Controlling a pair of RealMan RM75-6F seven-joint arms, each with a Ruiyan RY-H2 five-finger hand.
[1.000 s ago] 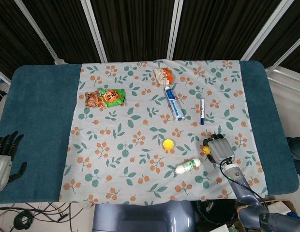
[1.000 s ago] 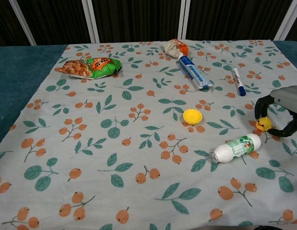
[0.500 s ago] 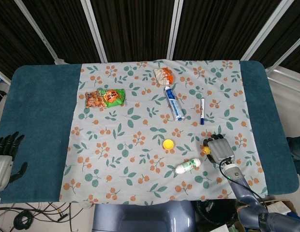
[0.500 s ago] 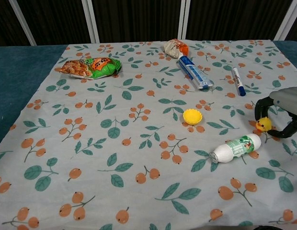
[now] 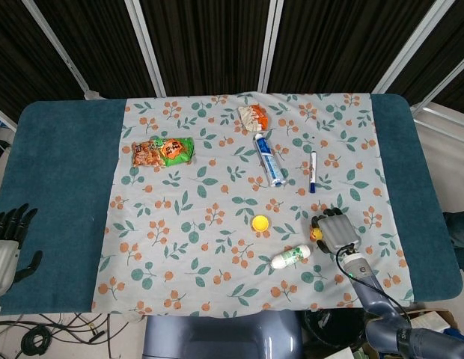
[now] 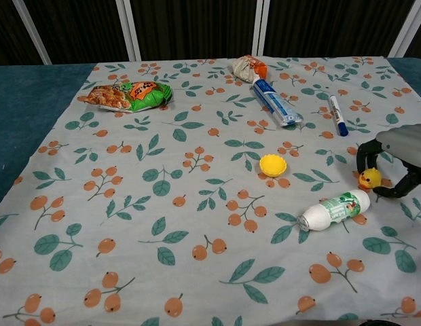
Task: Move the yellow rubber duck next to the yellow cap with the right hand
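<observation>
- Head view: my right hand [image 5: 334, 230] sits over the yellow rubber duck [image 5: 317, 233] near the front right of the surface [image 5: 60, 187], and only a sliver of yellow shows at the hand's left edge. The yellow cap [image 5: 260, 222] lies well apart from it, to the left and slightly further from me, so the carry I judge is mostly a leftward one. The white bottle [image 5: 290, 257] lies just in front of that line, its long axis slanting from front-left to back-right, and I would pass behind it.
- Head view: my left hand [image 5: 9, 243] hovers far off at the left edge above the blue cloth, fingers apart and holding nothing; my right hand is much the nearer to the duck.
- Chest view: my fingers [image 6: 362, 155] curve down around the duck [image 6: 369, 179], one dark finger on its left and another curling in from its right. They are partly closed, a loose cage. I cannot tell whether they press the duck or only bracket it, nor whether it is off the cloth.
- Chest view: the cap [image 6: 272, 164] stands left of the duck and a little further back, with the bottle [image 6: 333, 210] just beside the duck on its near side.
</observation>
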